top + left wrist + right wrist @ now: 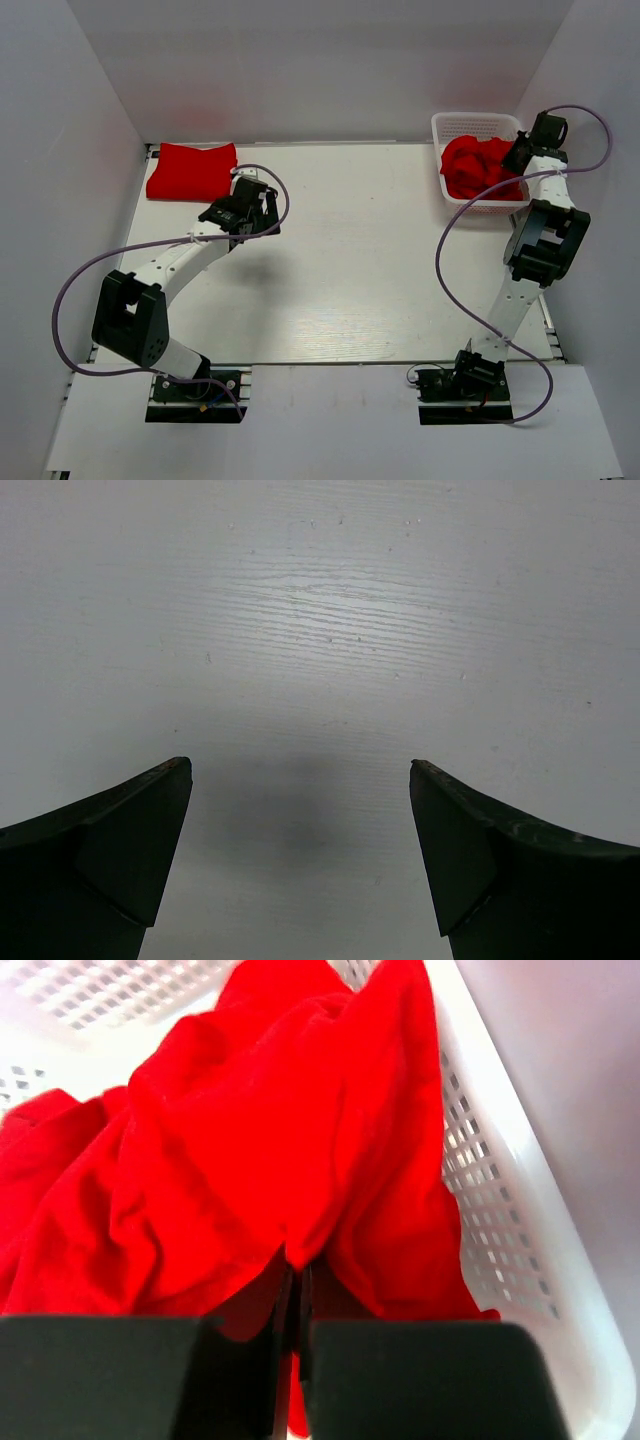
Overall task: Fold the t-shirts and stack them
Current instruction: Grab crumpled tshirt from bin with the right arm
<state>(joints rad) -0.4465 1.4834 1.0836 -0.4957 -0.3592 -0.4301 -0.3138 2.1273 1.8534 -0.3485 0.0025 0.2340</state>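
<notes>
A pile of crumpled bright red cloth t-shirts [478, 168] is lying inside the white plastic mesh basket [470, 122], filling most of it. The right gripper [297, 1295] is reaching down into the basket near its right wall. Its two black fingers are pinching a fold of the red cloth tight between them. To do this step well, I think it should be lifting straight up and slowly, so that only one shirt is coming out of the basket. If the bite is too thin, the cloth may be slipping free. If the basket is rising too, the pull is too hard. One flat, neatly folded red t-shirt [192, 170] is lying far across the white table [380, 260] from the basket, along the same back edge. The left gripper [300, 770] is hanging over bare table, well apart from the basket, with its jaws wide apart and nothing in them.
</notes>
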